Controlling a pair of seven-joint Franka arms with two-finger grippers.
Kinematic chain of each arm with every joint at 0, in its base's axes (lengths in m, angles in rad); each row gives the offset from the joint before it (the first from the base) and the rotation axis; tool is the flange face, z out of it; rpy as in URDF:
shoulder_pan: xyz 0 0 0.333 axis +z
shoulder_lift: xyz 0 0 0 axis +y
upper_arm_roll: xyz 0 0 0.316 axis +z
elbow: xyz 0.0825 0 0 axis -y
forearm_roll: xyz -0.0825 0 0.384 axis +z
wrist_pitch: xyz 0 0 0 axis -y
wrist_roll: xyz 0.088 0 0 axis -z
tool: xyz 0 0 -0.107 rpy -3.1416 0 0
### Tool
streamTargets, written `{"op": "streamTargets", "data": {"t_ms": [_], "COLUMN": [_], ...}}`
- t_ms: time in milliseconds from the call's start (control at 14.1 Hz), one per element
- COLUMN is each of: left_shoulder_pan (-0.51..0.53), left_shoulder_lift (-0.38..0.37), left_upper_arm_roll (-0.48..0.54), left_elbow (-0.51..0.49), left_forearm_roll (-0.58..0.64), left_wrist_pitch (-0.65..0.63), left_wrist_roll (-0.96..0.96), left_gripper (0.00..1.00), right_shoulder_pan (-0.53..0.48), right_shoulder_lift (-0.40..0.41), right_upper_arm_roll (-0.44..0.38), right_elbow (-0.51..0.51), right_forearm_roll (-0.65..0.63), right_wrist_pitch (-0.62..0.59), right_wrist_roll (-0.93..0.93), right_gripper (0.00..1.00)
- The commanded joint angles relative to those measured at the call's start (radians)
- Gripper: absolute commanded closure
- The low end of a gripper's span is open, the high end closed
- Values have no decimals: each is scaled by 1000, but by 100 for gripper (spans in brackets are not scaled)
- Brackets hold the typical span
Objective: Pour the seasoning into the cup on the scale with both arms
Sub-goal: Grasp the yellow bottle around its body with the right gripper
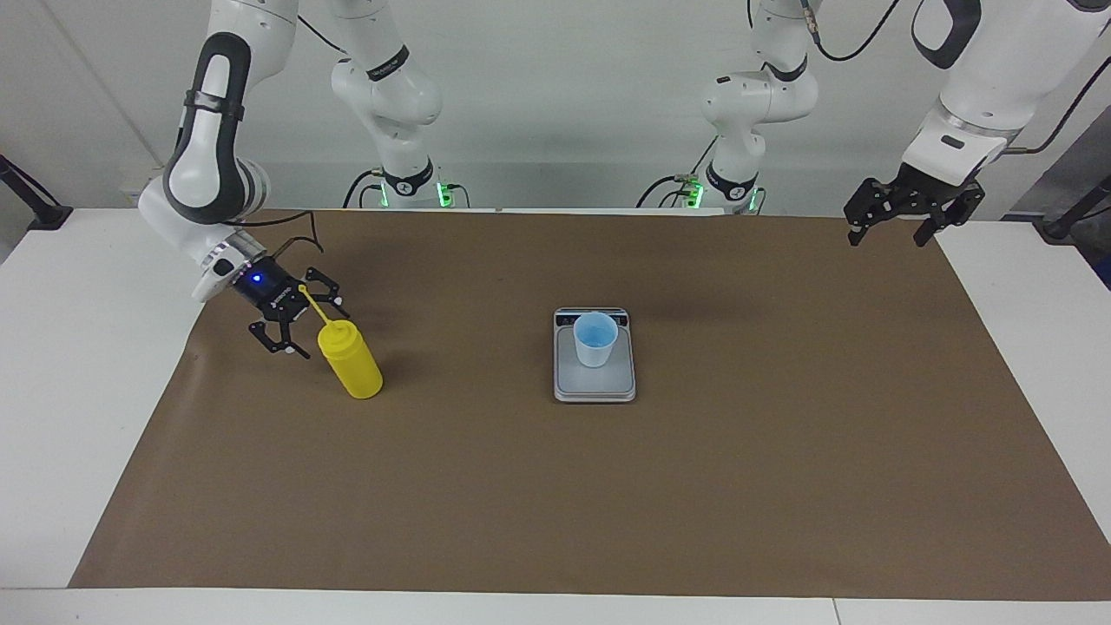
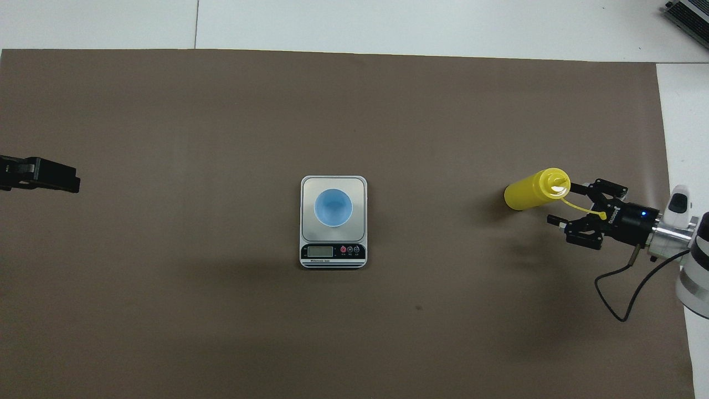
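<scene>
Right gripper (image 1: 305, 328) sat open beside the upright yellow plastic squeeze bottle (image 1: 350, 359), empty, lined up to grasp. Left gripper (image 1: 896, 225) waited open, empty; light blue plastic cup (image 1: 594, 340) stood on the silver-grey scale (image 1: 594, 385), ready for weighing.

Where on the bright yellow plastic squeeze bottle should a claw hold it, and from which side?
Probably the straight round body of the bright yellow plastic squeeze bottle, below the cone top, coming level from the right arm's end of the table. It stands upright, and the open right claw is already beside its top, where the thin cap strap sticks out.
</scene>
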Motion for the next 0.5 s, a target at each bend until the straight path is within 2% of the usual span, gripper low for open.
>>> {"op": "streamTargets", "data": {"t_ms": [0, 71, 142, 427], "left_shoulder_pan": [-2, 0, 3, 0], "left_shoulder_lift": [-5, -5, -5, -7], "left_upper_arm_roll": [-4, -4, -1, -1], "left_elbow": [-7, -7, -7, -7], "left_forearm_roll": [16, 7, -14, -18], "left_wrist_pitch": [-11, -9, -8, -6], "left_wrist_roll": [-18, -21, -38, -60], "left_gripper": [0, 0, 0, 0], "right_shoulder_pan": [10, 9, 13, 40], "right_shoulder_lift": [64, 117, 137, 142], "right_upper_arm_roll": [5, 5, 5, 5], "right_elbow": [-6, -4, -3, 5], "right_forearm_roll": [110, 170, 218, 244], "right_wrist_pitch": [-39, -65, -73, -70], "right_wrist_roll": [-104, -178, -238, -255], "right_gripper": [0, 0, 0, 0]}}
